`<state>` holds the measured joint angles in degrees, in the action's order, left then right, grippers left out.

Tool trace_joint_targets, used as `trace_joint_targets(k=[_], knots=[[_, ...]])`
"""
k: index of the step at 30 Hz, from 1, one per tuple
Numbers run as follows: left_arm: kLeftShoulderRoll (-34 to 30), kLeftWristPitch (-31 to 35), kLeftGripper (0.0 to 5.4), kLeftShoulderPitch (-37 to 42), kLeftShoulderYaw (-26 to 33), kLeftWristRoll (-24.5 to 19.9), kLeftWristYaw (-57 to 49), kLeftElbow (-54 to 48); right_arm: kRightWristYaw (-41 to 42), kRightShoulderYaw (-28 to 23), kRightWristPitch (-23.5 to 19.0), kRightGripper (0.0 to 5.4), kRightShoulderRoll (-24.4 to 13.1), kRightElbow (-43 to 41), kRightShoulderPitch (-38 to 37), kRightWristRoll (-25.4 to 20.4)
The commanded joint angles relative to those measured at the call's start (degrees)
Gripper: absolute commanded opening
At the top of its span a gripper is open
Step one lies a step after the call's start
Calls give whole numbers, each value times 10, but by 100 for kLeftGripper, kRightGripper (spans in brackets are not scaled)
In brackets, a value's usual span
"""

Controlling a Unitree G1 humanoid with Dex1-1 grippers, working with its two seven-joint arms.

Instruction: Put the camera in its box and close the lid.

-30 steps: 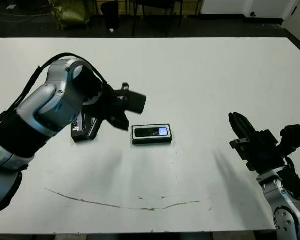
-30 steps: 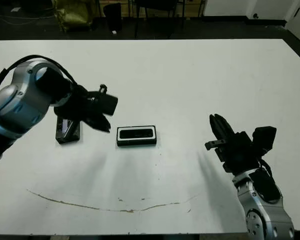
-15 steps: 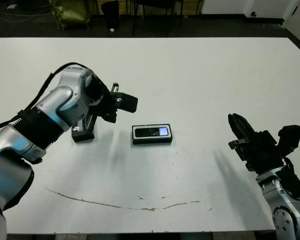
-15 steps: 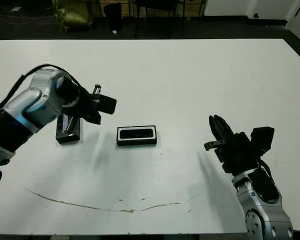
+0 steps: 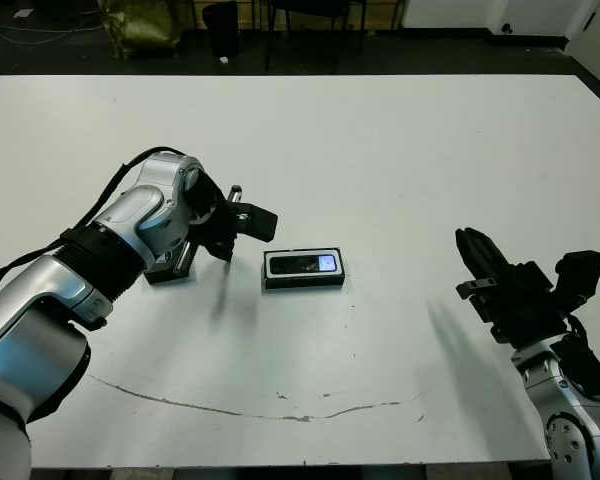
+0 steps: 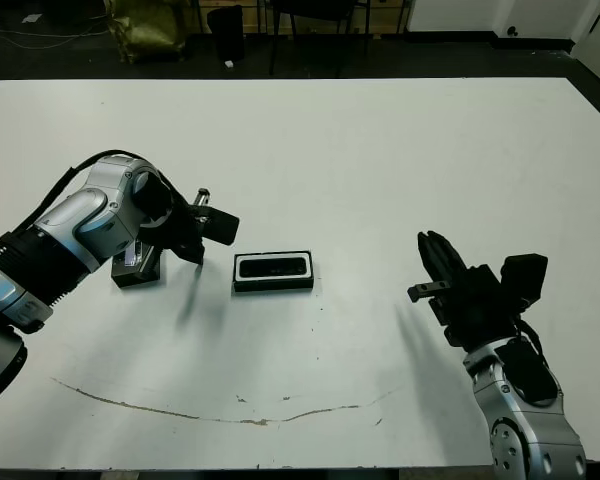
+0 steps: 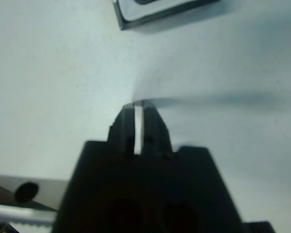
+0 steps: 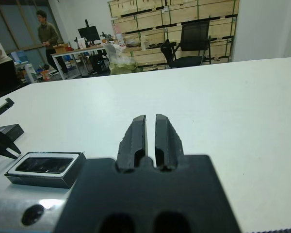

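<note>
Only the right wrist view shows a person (image 8: pixel 47 30) beyond the counter (image 5: pixel 400 160). The camera (image 5: pixel 302 264) lies in the box (image 5: pixel 302 283), at 3 o'clock of the left gripper (image 5: pixel 242 222); the lid (image 5: pixel 166 262) at 9. Both grippers' jaws are pressed together; right gripper (image 5: pixel 478 254) well apart.

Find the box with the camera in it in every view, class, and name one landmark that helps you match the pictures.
Left eye view: box at table centre.
Right eye view: left of centre.
Left wrist view: only a corner, at the top edge.
Right wrist view: lower left corner.
Shared landmark: the left gripper, close beside the box.
</note>
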<state>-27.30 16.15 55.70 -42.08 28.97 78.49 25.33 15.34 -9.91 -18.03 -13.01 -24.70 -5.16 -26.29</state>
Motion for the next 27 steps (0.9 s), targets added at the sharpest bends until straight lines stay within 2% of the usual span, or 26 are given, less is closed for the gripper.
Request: trace_joint_targets(k=[1, 13, 16, 24, 27], knots=[[-9, 25, 0, -23, 2, 7, 10, -2, -5, 2, -12, 0, -5, -2, -9, 8], [-50, -22, 0, -40, 15, 7, 20, -26, -5, 3, -12, 0, -6, -7, -9, 15], [-54, -5, 0, -44, 23, 2, 30, -28, 9, -1, -3, 0, -3, 9, -6, 7], [-72, 46, 0, -54, 32, 7, 65, -54, 1, -1, -14, 0, -3, 1, -5, 13], [-89, 23, 0, -64, 34, 7, 59, -73, 8, -1, -2, 0, -2, 12, -4, 14]])
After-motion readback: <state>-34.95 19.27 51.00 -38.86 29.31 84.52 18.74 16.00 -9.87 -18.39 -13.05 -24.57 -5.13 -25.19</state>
